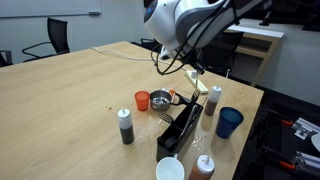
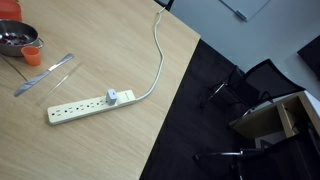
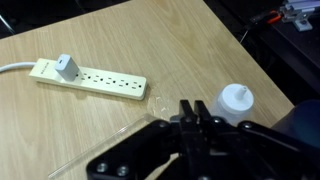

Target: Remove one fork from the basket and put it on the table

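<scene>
Nearest the lens in an exterior view stands a white cup (image 1: pixel 170 168), at the front edge of the counter (image 1: pixel 70 90). Behind it, from the left, come a dark bottle (image 1: pixel 126 125), an orange cup (image 1: pixel 142 100), a metal bowl (image 1: pixel 160 99), then the basket (image 1: pixel 180 128), a white bottle (image 1: pixel 215 98) and a blue cup (image 1: pixel 230 122).

The basket is narrow, black and rectangular, with utensils in it. It rests on the counter between the bowl and the white bottle, one end pointing toward the white cup. Long utensil handles rise from it.

The gripper (image 1: pixel 192 82) hangs above the basket's far end, apart from it. In the wrist view its fingers look drawn near each other, but I cannot tell whether they pinch anything. A pale see-through strip (image 3: pixel 152 100) runs from near the fingertips toward the lower left. It lies on the counter and is not a fork.

No fork has been lifted yet. The task still calls for carrying one to bare wood near the power strip (image 3: pixel 90 80), lowering it flat and letting go. Before that, the gripper must first come down into the basket.
</scene>
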Robot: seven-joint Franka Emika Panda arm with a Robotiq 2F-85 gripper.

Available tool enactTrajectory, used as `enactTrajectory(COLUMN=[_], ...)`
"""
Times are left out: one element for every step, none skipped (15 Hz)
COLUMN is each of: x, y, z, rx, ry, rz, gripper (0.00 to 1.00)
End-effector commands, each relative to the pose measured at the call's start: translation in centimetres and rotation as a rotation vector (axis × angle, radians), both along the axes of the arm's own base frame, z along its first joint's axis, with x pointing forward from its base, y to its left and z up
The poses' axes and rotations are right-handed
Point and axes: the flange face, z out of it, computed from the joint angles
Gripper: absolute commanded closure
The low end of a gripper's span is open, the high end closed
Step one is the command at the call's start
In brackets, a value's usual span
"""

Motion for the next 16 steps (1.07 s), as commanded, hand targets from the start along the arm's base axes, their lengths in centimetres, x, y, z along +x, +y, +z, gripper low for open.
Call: enactTrajectory(x=[3.8, 4.7, 5.2, 5.8, 6.3, 6.7, 7.0, 7.2, 7.4, 7.6, 7.8, 7.9, 8.0, 8.1, 8.2, 8.3], y=[-3.3, -4.5, -5.5, -6.3, -6.7, -6.8, -6.7, -6.6, -6.5, -6.4, -6.3, -6.2, -6.2, -6.1, -6.1, -6.1], z=[-4.6, -5.8, -6.8, -7.1, -7.0, -6.8, -6.7, -6.8, -6.8, -6.8, -6.9, -6.9, -7.0, -7.1, -7.1, -7.1], rx=[0.109, 0.126, 0.135, 0.143, 0.149, 0.163, 0.175, 0.183, 0.191, 0.197, 0.202, 0.206, 0.21, 0.213, 0.216, 0.218], ry=[0.038, 0.05, 0.068, 0.077, 0.079, 0.079, 0.076, 0.075, 0.073, 0.072, 0.071, 0.07, 0.072, 0.071, 0.071, 0.071], rz=[-0.071, -0.098, -0.126, -0.15, -0.167, -0.181, -0.191, -0.199, -0.205, -0.209, -0.213, -0.217, -0.221, -0.224, -0.226, -0.228], gripper=[0.98, 0.98, 0.98, 0.98, 0.98, 0.98, 0.98, 0.98, 0.98, 0.98, 0.98, 0.98, 0.98, 0.98, 0.98, 0.98])
